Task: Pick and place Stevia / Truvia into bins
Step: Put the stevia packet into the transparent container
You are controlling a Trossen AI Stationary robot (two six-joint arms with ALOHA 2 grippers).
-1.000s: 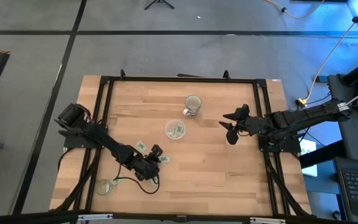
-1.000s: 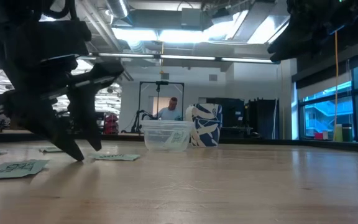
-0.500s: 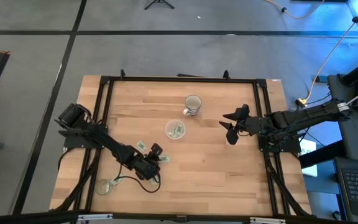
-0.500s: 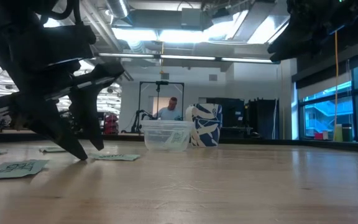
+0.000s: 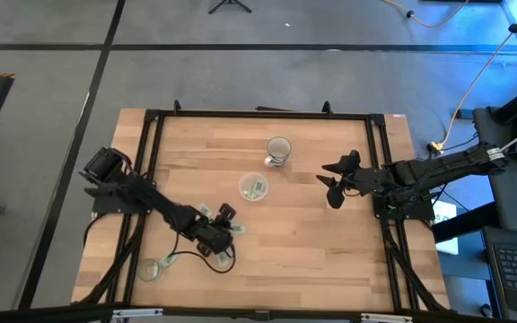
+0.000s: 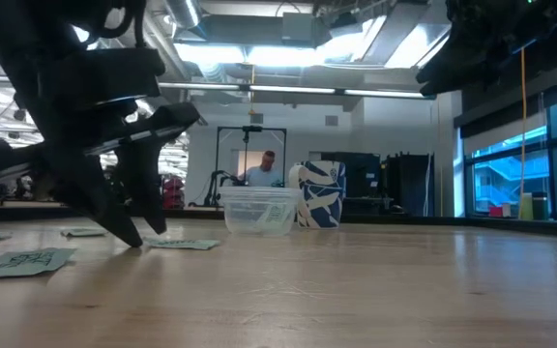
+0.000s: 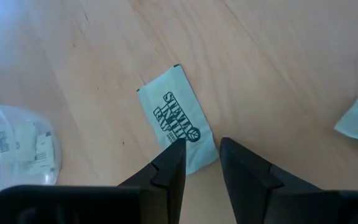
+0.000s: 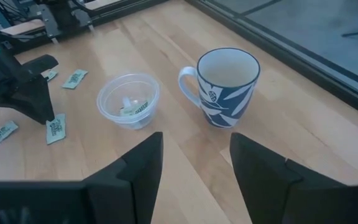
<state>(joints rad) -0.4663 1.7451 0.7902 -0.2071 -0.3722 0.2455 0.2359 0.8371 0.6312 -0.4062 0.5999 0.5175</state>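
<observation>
Stevia sachet: I see it flat on the table, just past my left fingertips.
Left gripper: fingers apart, tips at the sachet's near end, nothing held.
Clear cup: sachets inside, beside the mug.
Right gripper: spread, empty, raised.

**Sachets and cup on my table**

A pale green Stevia sachet is lying flat on the wood just ahead of my left fingertips. Others are lying scattered nearby. The clear plastic cup is standing upright, holding a few sachets.
</observation>
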